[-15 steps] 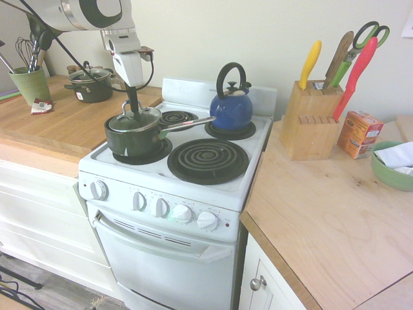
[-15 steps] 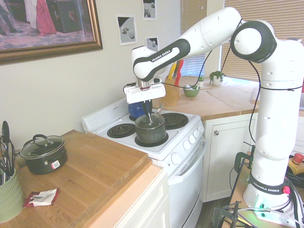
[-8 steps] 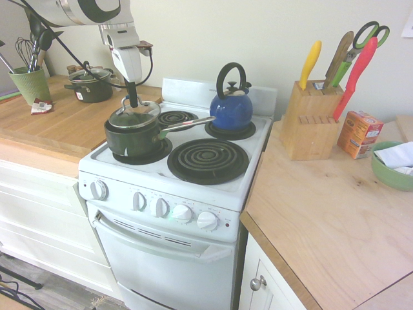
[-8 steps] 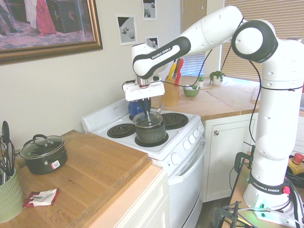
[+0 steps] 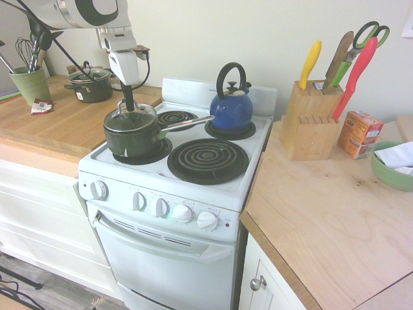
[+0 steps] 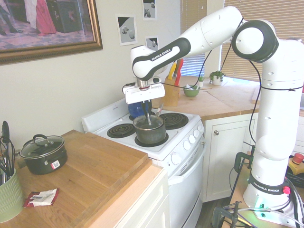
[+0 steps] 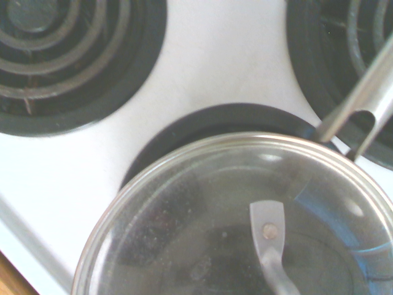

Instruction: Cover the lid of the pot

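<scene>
The pot [image 5: 132, 142], a dark green saucepan with a long silvery handle [image 5: 187, 123], stands on the stove's front left burner. The clear glass lid [image 5: 135, 120] lies about level on the pot's rim. My gripper [image 5: 128, 105] comes straight down from above and is shut on the lid's small arched handle. From the other side, the gripper [image 6: 148, 115] stands over the lid [image 6: 148, 122] and the pot [image 6: 151, 134]. In the wrist view the lid [image 7: 202, 221] fills the lower half, with the pot's handle [image 7: 362, 101] running off beside it.
A blue kettle [image 5: 231, 106] sits on the back right burner, close to the pot's handle tip. The front right burner [image 5: 208, 159] is bare. A squat black pot [image 5: 90, 84] and a green utensil cup [image 5: 29, 84] stand on the left counter. A knife block [image 5: 313, 119] stands on the right counter.
Half a second ago the lid was already on the pot. It is still on the rim, with the gripper at about the same height and a little to the left.
</scene>
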You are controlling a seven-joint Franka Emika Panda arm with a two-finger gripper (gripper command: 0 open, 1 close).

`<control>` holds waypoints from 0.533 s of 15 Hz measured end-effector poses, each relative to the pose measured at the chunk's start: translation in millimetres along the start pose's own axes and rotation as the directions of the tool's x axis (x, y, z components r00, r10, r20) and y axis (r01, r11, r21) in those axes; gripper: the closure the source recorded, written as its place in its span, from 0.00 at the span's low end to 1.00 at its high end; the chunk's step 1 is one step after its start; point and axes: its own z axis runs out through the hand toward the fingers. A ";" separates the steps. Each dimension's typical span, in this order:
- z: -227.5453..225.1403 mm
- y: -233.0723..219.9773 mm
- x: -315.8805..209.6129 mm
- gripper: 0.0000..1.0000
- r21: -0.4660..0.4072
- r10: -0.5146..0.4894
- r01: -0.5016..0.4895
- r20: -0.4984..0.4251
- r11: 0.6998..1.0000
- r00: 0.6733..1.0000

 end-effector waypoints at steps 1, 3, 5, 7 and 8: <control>-0.5 1.2 0.5 1.00 0.000 0.001 -0.001 -0.001 1.000 1.000; -4.5 5.2 0.7 1.00 0.006 0.000 0.000 -0.002 1.000 1.000; -8.0 9.3 0.8 1.00 0.006 0.000 0.000 -0.004 1.000 1.000; -6.3 10.6 -0.4 1.00 -0.006 -0.003 0.003 -0.009 1.000 1.000; -3.7 11.1 -1.1 1.00 -0.011 -0.004 0.004 -0.012 1.000 1.000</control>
